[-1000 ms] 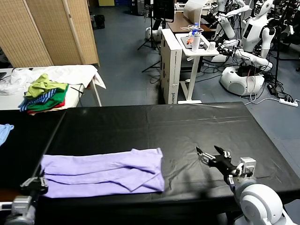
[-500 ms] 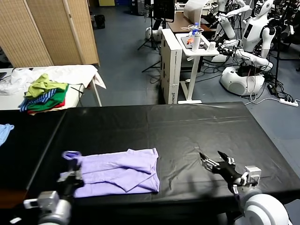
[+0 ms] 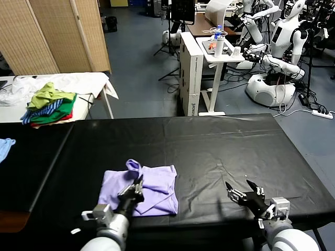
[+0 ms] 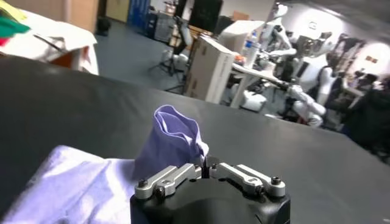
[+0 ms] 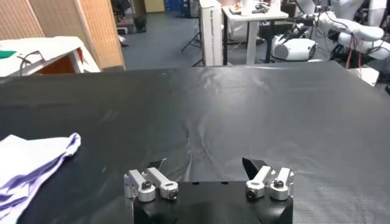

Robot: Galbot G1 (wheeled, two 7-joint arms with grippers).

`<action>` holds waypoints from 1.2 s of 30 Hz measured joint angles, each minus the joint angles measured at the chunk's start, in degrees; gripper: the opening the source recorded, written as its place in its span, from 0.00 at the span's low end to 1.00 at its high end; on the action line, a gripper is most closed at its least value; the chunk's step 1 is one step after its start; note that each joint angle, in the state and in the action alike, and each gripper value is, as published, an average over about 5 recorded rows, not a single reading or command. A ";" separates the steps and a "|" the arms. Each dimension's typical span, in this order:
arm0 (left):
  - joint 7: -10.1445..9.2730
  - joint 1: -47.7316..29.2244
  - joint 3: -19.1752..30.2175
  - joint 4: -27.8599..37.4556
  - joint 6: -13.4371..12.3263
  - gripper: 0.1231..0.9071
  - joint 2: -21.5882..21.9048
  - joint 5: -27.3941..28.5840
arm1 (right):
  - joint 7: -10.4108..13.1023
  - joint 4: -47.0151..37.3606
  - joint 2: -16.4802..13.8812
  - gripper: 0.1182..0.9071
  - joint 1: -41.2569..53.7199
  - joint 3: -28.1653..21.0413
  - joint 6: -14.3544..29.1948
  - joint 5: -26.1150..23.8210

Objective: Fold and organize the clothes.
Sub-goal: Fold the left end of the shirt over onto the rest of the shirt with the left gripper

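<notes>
Left gripper (image 3: 137,187) jaws pinch a raised fold of the lavender T-shirt (image 3: 157,183), bunched on the table (image 3: 220,141). Right gripper (image 3: 245,192), jaws open, sits well apart.

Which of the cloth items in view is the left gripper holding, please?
The lavender T-shirt on the black table, pinched by the left gripper; the green-and-red garment pile and light blue cloth lie far off.
</notes>
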 joint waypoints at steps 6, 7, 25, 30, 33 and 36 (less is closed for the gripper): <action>0.14 -0.54 2.77 0.65 0.18 0.06 -0.95 -0.29 | -0.04 -0.68 0.51 1.00 0.20 -0.95 0.00 -0.81; 0.19 -0.66 3.16 0.91 0.16 0.06 -1.10 -0.15 | -0.05 -0.78 0.59 1.00 0.26 -1.12 -0.01 -0.99; -0.06 -2.62 6.90 8.37 -1.94 0.32 -6.42 4.84 | -2.75 -0.24 -1.73 1.00 1.75 -3.50 -0.12 -0.77; 0.80 -1.63 7.32 7.30 -3.18 0.68 -6.64 6.14 | -6.16 0.58 -4.49 1.00 3.32 -6.04 -0.01 0.13; 2.03 -0.60 6.91 5.11 -4.02 0.89 -6.04 6.85 | -8.57 1.18 -6.51 1.00 5.01 -8.42 0.18 0.87; 3.25 -0.05 5.16 2.44 -4.80 0.98 -4.81 7.01 | -10.58 1.23 -9.02 1.00 7.91 -11.65 0.80 1.26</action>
